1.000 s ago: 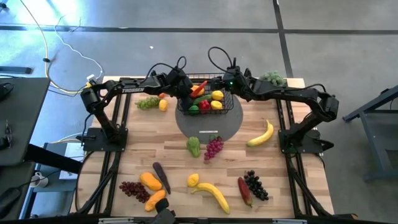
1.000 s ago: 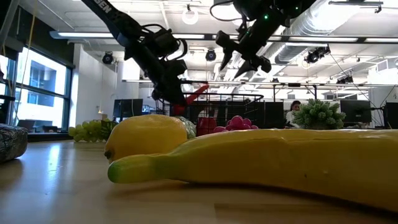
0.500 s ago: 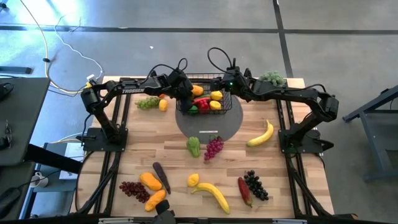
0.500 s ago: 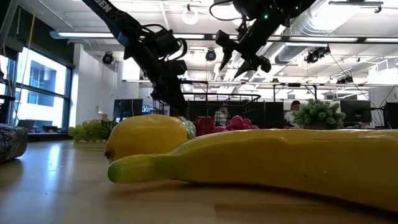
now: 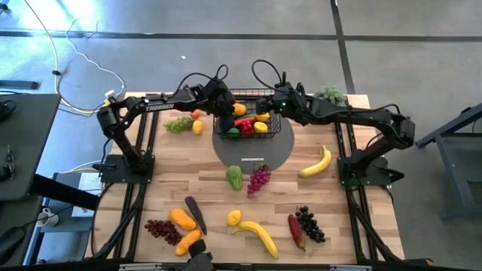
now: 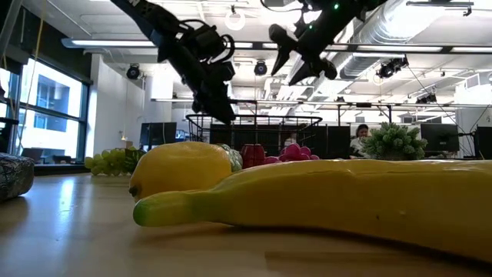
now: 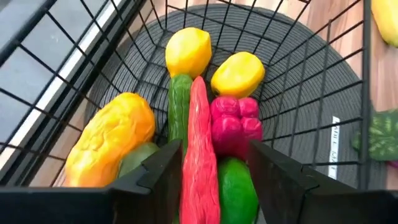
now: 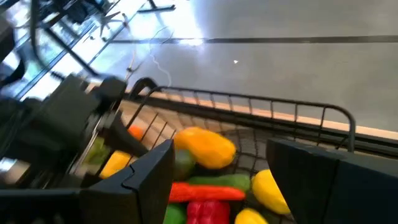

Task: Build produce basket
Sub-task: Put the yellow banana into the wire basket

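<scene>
The black wire basket (image 5: 250, 120) stands on a grey round disc (image 5: 254, 147) at the table's far middle. It holds produce: two lemons (image 7: 188, 51), an orange-yellow fruit (image 7: 112, 140), a red pepper (image 7: 235, 124), green pieces and a long red chili (image 7: 199, 137) lying on top. My left gripper (image 7: 214, 180) hangs open just above the basket's left part, its fingers either side of the chili's near end without touching it. My right gripper (image 8: 221, 180) hovers open and empty above the basket's right far rim (image 8: 249, 102).
Loose produce lies across the table: green grapes (image 5: 178, 124) left of the basket, purple grapes (image 5: 259, 178), a banana (image 5: 316, 163) at right. Near the front edge are another banana (image 5: 256, 235), an eggplant (image 5: 196, 214) and dark grapes (image 5: 309, 223). A bushy plant (image 5: 330, 94) stands at the far right.
My left gripper has opened and let go of the red chili, then risen above the basket. The chili, which stuck up slanting out of the basket, now lies down on the other produce. My right gripper has lifted a little, still open.
</scene>
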Robot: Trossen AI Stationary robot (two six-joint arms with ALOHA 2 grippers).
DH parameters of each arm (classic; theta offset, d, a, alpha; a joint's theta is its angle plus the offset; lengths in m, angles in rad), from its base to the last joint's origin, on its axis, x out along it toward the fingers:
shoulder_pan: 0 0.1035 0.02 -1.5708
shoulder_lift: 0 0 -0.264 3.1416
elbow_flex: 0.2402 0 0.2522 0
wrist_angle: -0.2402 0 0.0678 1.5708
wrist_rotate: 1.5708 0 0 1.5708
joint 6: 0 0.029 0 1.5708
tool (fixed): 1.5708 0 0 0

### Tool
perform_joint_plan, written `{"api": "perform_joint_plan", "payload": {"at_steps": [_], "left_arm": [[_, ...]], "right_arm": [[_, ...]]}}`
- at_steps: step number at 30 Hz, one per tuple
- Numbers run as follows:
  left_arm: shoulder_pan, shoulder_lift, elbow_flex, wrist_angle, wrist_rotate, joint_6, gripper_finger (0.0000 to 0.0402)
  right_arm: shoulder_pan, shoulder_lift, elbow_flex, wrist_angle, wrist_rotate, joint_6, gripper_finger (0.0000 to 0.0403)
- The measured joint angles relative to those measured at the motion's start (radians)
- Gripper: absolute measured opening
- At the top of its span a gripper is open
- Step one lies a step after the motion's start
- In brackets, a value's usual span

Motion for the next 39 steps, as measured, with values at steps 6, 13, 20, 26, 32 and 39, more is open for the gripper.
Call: {"api": "perform_joint_plan", "payload": {"at_steps": [6, 13, 20, 26, 32, 39], "left_arm": [[0.003, -0.016, 0.059, -0.113, 0.0, -0.001, 0.017], [-0.002, -0.088, 0.061, -0.203, 0.0, -0.075, 0.017], [-0.041, -0.191, 0.061, -0.321, 0.0, -0.167, 0.017], [-0.115, -0.262, 0.06, -0.404, -0.02, -0.227, 0.017], [-0.224, -0.293, 0.057, -0.49, -0.077, -0.325, 0.017], [-0.369, -0.358, -0.065, -0.435, -0.12, -0.497, 0.017]], "right_arm": [[0.05, -0.056, 0.0, -0.088, -0.037, 0.006, 0.0234], [0.123, -0.097, 0.0, -0.23, -0.153, 0.067, 0.0234], [0.184, -0.107, 0.0, -0.43, -0.252, 0.083, 0.0234], [0.233, -0.107, 0.0, -0.56, -0.294, 0.099, 0.0234], [0.288, -0.107, 0.0, -0.675, -0.297, 0.228, 0.0234], [0.368, -0.107, -0.002, -0.814, -0.289, 0.36, 0.0234]]}}
